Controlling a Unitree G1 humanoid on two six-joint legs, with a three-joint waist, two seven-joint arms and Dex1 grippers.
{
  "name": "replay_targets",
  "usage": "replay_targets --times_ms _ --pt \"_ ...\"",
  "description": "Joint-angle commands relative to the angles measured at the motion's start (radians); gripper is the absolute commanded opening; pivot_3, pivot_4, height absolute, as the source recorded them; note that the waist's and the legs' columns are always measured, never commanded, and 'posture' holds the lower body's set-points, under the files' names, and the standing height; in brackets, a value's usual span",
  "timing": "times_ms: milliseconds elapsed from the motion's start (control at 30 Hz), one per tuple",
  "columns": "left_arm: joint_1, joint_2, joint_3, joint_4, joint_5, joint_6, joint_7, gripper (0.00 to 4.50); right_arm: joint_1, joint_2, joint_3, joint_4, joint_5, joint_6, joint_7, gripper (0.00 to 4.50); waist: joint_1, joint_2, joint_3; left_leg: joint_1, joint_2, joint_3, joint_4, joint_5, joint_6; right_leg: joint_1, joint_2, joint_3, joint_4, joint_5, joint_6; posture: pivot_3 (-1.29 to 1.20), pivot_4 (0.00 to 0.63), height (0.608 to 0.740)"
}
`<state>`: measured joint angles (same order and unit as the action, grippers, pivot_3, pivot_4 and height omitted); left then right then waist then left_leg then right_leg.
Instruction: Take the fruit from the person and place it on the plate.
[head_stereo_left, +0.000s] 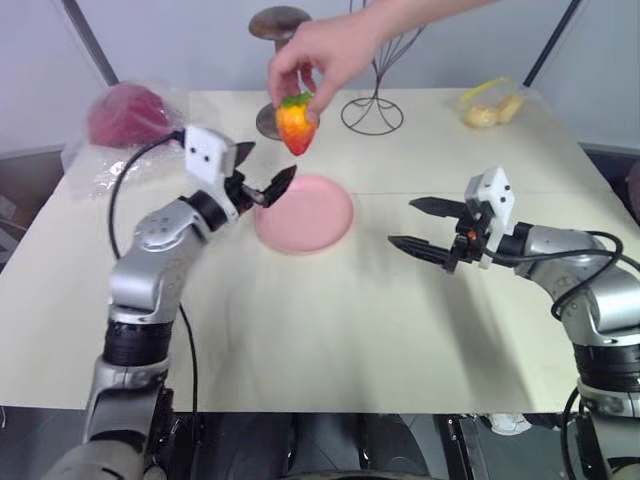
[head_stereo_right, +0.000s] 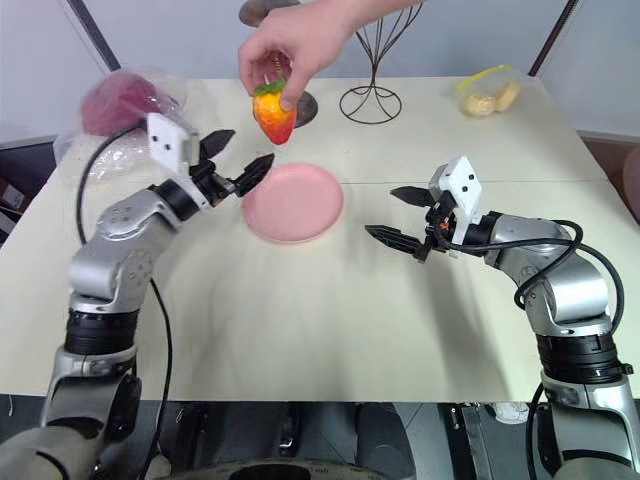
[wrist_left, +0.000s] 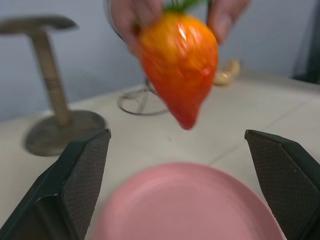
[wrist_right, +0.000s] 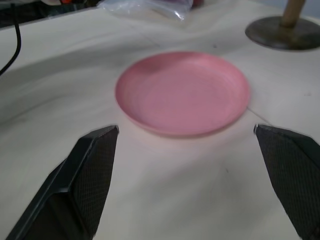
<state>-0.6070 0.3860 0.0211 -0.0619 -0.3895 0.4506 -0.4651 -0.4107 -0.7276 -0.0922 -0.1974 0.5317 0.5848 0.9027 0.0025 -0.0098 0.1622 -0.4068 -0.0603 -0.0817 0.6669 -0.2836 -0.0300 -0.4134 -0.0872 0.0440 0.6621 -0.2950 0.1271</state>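
Left eye view: the person's hand (head_stereo_left: 325, 48) dangles the red-orange, green-capped fruit (head_stereo_left: 296, 126) at twelve o'clock above the plate (head_stereo_left: 305, 214); bare table (head_stereo_left: 330, 330) lies at six; left gripper (head_stereo_left: 263, 171) and right gripper (head_stereo_left: 420, 224) both stand released, empty.

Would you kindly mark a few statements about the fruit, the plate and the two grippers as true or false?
1. The person's hand holds the fruit by its top. True.
2. The fruit lies on the plate. False: it hangs in the air above the table, and the plate is bare.
3. The left gripper is shut on the fruit. False: it is open and short of the fruit.
4. The right gripper is open and holds nothing. True.
5. A wire stand sits on the table behind the plate. True.
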Motion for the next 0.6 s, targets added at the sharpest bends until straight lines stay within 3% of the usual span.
replay_targets --times_ms 33,300,400,567,600 --pt "-0.058 -0.013 -0.003 0.042 0.032 -0.051 -0.012 4.5 -0.002 0.001 -0.03 -0.063 0.012 -0.005 -0.021 4.43 -0.003 0.0 0.0 0.0 0.0 0.0 0.0 0.0 0.0 0.0 0.0 0.0 0.0 0.0 0.0 0.0 0.15 0.74" --pt "-0.107 -0.063 -0.002 0.114 0.051 -0.091 -0.033 4.5 0.029 0.003 -0.038 -0.093 0.019 0.002 -0.048 4.43 -0.004 0.0 0.0 0.0 0.0 0.0 0.0 0.0 0.0 0.0 0.0 0.0 0.0 0.0 0.0 0.0 0.15 0.74" --pt "-0.109 -0.075 0.01 0.117 0.044 -0.096 -0.039 3.61 0.032 0.005 -0.04 -0.093 0.02 0.0 -0.056 4.5 -0.007 0.0 0.0 0.0 0.0 0.0 0.0 0.0 0.0 0.0 0.0 0.0 0.0 0.0 0.0 0.0 0.15 0.74" --pt "-0.108 -0.082 0.014 0.107 0.049 -0.101 -0.041 1.06 0.033 0.006 -0.039 -0.091 0.021 -0.002 -0.061 4.5 -0.013 0.0 0.0 0.0 0.0 0.0 0.0 0.0 0.0 0.0 0.0 0.0 0.0 0.0 0.0 0.0 0.15 0.74" --pt "-0.107 -0.083 0.014 0.104 0.05 -0.101 -0.04 0.75 0.033 0.006 -0.04 -0.092 0.023 -0.001 -0.062 4.5 -0.013 0.0 0.0 0.0 0.0 0.0 0.0 0.0 0.0 0.0 0.0 0.0 0.0 0.0 0.0 0.0 0.15 0.74"
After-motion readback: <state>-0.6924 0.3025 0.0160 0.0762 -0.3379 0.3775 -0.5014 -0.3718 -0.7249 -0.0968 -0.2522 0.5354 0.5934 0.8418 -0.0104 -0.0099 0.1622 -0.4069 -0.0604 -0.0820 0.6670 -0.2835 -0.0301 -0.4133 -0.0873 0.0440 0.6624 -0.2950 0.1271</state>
